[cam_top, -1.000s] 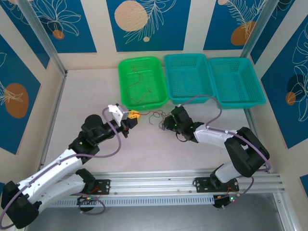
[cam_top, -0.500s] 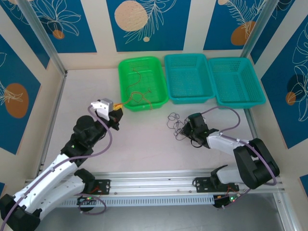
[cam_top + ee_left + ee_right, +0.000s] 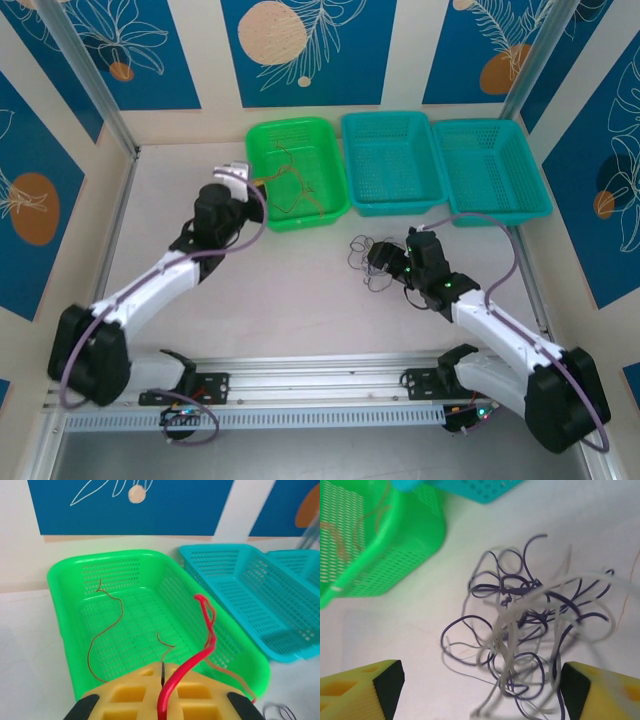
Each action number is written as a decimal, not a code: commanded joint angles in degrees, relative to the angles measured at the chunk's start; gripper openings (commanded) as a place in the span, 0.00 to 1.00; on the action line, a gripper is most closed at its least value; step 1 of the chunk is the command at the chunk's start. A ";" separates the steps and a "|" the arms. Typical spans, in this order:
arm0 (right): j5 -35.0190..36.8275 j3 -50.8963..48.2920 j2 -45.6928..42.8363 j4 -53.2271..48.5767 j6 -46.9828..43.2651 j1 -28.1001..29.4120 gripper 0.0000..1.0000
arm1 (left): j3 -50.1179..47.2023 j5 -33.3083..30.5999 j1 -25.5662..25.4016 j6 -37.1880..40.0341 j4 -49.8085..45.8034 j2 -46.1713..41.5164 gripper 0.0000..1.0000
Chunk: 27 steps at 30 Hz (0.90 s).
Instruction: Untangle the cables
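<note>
My left gripper (image 3: 245, 178) is at the near-left corner of the green basket (image 3: 262, 135), shut on a thick red cable (image 3: 200, 652) that rises from between its yellow fingers (image 3: 125, 692) and curls over the basket (image 3: 65, 595). Thin red-orange cables (image 3: 107, 630) lie on the basket floor. A tangle of dark purple and whitish cables (image 3: 362, 255) lies on the table in front of the teal baskets. My right gripper (image 3: 385, 260) stands open just right of it. In the right wrist view the tangle (image 3: 530, 625) lies ahead of my open right gripper (image 3: 481, 685), partly between the fingers.
Two empty teal baskets (image 3: 393, 160) (image 3: 490, 165) stand side by side to the right of the green one along the back wall. One thin red cable (image 3: 626, 605) lies at the tangle's right. Metal frame posts (image 3: 90, 80) rise at both back corners.
The left arm has swung back and left to the green basket, carrying the red cable away from the tangle. The right gripper drew back right, then shifted slightly toward the tangle.
</note>
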 commanded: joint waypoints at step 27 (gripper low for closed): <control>-1.57 2.64 -5.16 -9.55 1.51 -2.86 0.90 | 28.36 11.44 3.17 -13.95 -7.85 18.65 0.96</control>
